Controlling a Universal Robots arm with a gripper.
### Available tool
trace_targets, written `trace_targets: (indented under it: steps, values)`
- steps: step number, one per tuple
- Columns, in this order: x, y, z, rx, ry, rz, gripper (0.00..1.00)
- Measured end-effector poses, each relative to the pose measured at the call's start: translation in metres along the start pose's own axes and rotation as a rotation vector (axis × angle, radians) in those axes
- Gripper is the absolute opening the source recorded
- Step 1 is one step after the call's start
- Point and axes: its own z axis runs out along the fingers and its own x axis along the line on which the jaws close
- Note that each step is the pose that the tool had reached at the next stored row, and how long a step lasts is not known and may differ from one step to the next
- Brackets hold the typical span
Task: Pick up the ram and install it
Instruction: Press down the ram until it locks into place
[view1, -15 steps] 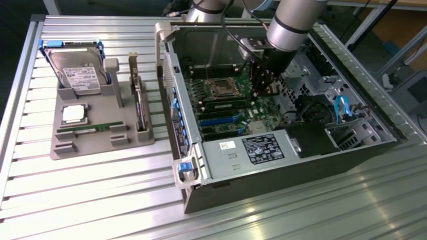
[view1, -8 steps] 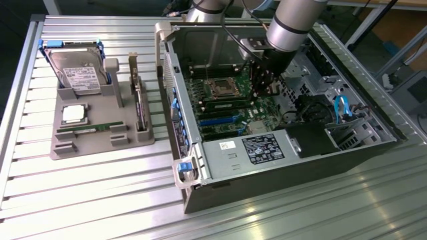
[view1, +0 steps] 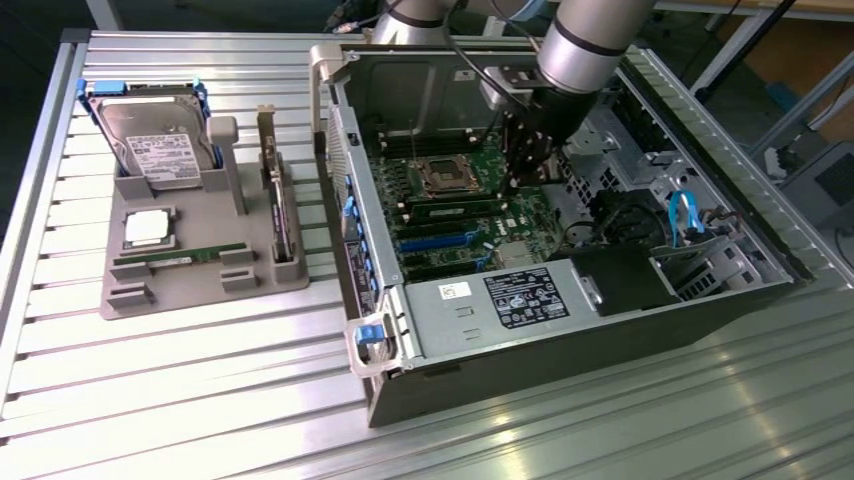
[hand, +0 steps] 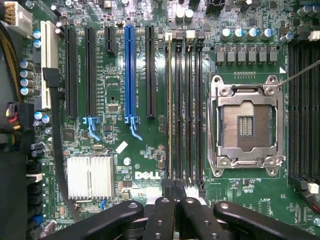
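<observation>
One grey moulded tray (view1: 200, 300) sits at the exterior view's left on the ribbed metal table (view1: 160, 400). It holds a hard drive (view1: 154, 140), a square silver processor (view1: 147, 228), an upright expansion card (view1: 276, 215) and, lying in its front groove, a ram (view1: 178, 258), a narrow green stick with a pale label.

Further right is the open computer case (view1: 561, 300), made of sheet steel with blue plastic latches. On its motherboard (hand: 125, 165) a second stick (view1: 458, 211) stands in the memory slots (hand: 182, 110). In the wrist view it is seen edge-on as a thin green-gold line (hand: 168, 115) in the slot farthest from the empty processor socket (hand: 246, 125).

The gripper (hand: 175, 200) hangs inside the case above those slots, also seen at (view1: 523, 165). Its black fingers (hand: 161, 215) are pressed together over the slot ends. Whether they pinch that stick's top edge I cannot tell.

Such a stick should be light, stiff and brittle. Its faces are smooth and rather slippery, the chips are delicate and the gold contacts run along one long edge. It is best pinched across its flat faces near the middle of the top edge, away from the contacts. It should be kept square to the slot, since tilted pressure could flex or crack it
</observation>
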Motion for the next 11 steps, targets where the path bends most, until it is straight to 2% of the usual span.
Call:
trace_targets:
  steps: [4, 7, 11]
  values:
    - [0.000, 0.0002, -0.0017, 0.0000, -0.0001, 0.000, 0.10]
    - [0.000, 0.0045, -0.0015, -0.0001, 0.0000, 0.000, 0.10]
    - [0.000, 0.0226, -0.0006, 0.0000, -0.0001, 0.000, 0.10]
